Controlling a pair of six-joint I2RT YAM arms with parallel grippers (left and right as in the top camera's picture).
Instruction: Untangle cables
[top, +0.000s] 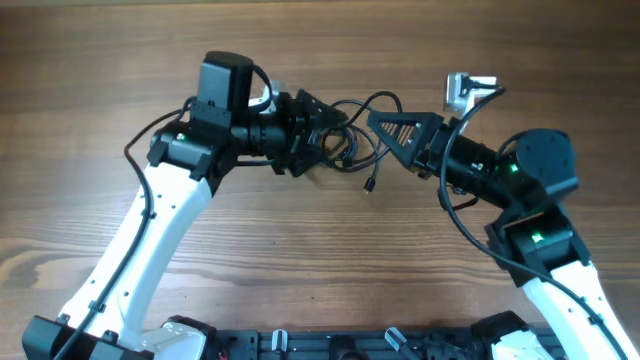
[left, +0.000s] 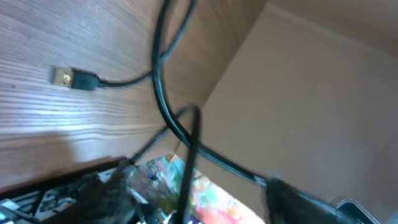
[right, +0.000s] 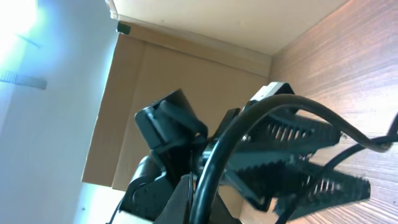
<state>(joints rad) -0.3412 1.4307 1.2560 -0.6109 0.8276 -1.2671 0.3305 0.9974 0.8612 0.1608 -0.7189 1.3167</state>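
Note:
Several thin black cables (top: 352, 142) lie knotted on the wooden table between my two arms. My left gripper (top: 322, 135) reaches into the knot from the left with its jaws apart; a black cable (left: 163, 106) runs between its blurred fingers (left: 115, 186). Past it a gold-tipped plug (left: 68, 78) lies on the wood. My right gripper (top: 378, 122) comes in from the right and is shut on a black cable (right: 249, 118) that arcs up out of its jaws. A small loose plug (top: 370, 185) lies below the knot. A white bracket sits on my right gripper.
The left arm's toothed fingers (right: 298, 146) fill the middle of the right wrist view, close to my right gripper (right: 199, 199). Thicker black arm wires (top: 455, 215) hang beside the right arm. A brown cardboard wall (left: 311, 93) stands beyond the table edge.

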